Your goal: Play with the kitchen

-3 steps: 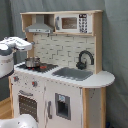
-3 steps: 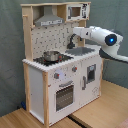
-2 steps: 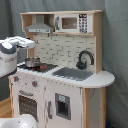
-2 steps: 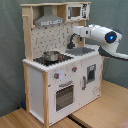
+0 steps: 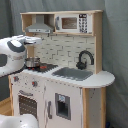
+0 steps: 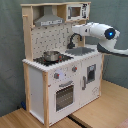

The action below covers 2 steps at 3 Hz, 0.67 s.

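Jaws state unclear; arm shifted slightly toward hood over kitchen.

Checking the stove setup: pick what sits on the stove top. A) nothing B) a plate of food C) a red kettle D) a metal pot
D: a shiny metal pot stands on the black stove of the kitchen, left of the sink in the second exterior view.

I could read no text, label, brand or number anywhere in either exterior view. The kitchen carried small dark marks on its microwave panel, but I could not make them out as characters.
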Available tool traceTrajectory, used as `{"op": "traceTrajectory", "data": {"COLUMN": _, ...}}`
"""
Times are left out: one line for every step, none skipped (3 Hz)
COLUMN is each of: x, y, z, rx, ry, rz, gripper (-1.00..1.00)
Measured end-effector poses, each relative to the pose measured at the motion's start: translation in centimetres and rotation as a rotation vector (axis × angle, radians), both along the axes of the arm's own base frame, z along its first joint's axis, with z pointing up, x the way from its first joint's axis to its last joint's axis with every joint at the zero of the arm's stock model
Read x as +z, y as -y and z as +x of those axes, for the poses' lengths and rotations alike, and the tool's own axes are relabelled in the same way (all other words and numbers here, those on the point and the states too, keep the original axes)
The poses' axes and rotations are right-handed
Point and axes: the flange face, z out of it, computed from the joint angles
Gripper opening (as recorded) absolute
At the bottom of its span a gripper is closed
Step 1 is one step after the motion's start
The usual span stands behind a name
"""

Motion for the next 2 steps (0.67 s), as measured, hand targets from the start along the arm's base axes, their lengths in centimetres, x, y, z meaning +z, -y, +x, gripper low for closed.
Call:
{"op": "traceTrajectory", "data": {"x": 0.2, "y": 1.6, "z": 1.7, "rx": 0.03, "ry": -0.016, "rz": -0.028, "gripper": 1.0}}
{"op": "traceTrajectory", "data": {"x": 0.6, "y": 3.1, "z": 3.3, "rx": 0.058, "ry": -0.025, "rz": -0.047, "gripper": 1.0}}
